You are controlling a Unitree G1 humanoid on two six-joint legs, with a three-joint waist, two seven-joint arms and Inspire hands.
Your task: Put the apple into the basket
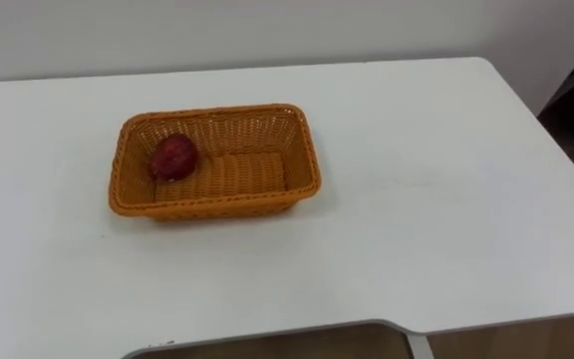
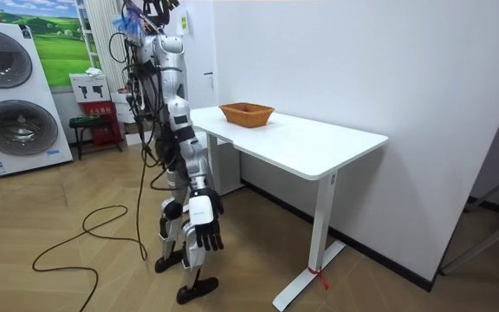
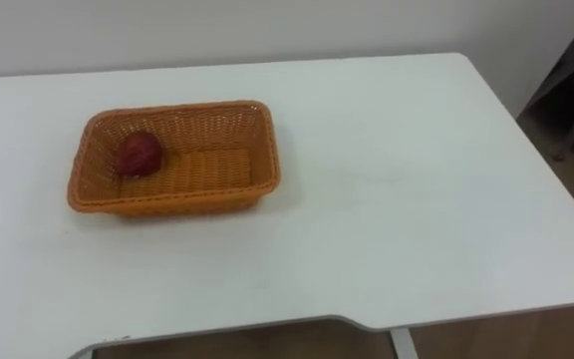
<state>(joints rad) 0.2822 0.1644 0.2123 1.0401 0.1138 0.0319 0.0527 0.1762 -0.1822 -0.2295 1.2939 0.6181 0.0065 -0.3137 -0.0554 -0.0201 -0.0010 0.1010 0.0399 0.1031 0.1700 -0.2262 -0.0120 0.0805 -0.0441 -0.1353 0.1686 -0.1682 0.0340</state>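
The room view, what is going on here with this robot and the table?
The robot stands beside the white table and handles nothing at this moment. Its right hand hangs at its side with relaxed fingers. The red apple lies inside the orange woven basket, at the basket's left end, on the table.

Dark red apple (image 1: 173, 157) lies in an orange basket (image 1: 305, 160) of close woven pattern on a plain white table (image 1: 446, 199), with off-white wall (image 1: 267, 30) beyond the far edge and brown floor (image 2: 76, 199) past the near edge.
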